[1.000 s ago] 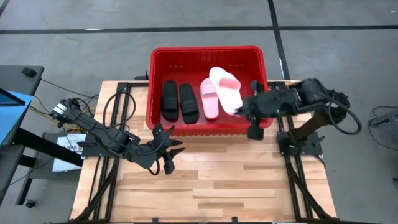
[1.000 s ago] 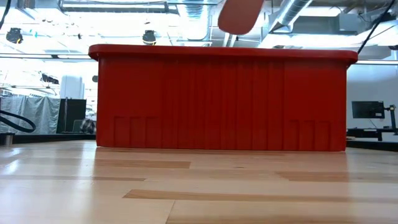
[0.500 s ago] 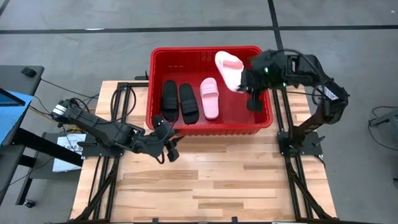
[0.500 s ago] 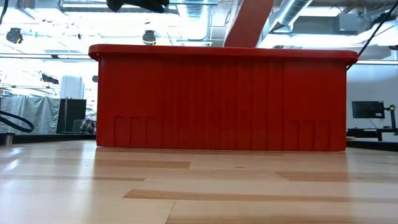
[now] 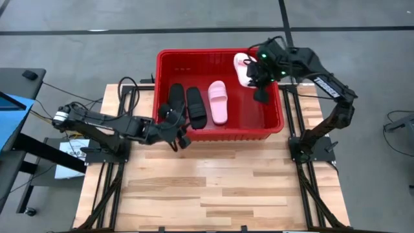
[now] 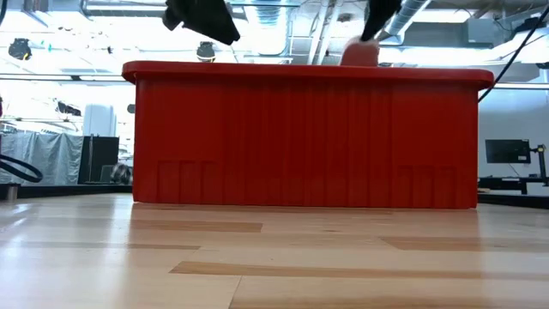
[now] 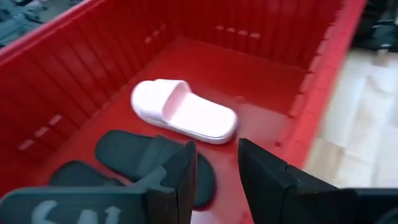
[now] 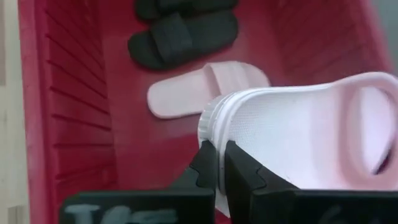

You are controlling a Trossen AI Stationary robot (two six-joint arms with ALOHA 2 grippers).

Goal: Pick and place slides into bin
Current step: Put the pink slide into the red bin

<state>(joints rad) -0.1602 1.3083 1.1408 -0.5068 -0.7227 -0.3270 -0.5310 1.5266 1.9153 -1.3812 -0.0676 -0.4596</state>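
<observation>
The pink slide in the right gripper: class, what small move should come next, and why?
Probably lower it, then open. The right gripper is shut on the second pink slide, held above the bin near its far right corner. Two black slides and one pink slide already lie inside, with bare floor beside them.

Grey floor (image 5: 77, 45) below, ceiling ducts (image 6: 412, 13) and a monitor (image 6: 506, 151) behind.

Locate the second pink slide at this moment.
In the high view, the held pink slide is clamped in the right gripper above the far right corner of the bin, apart from the pink slide on the floor.
</observation>
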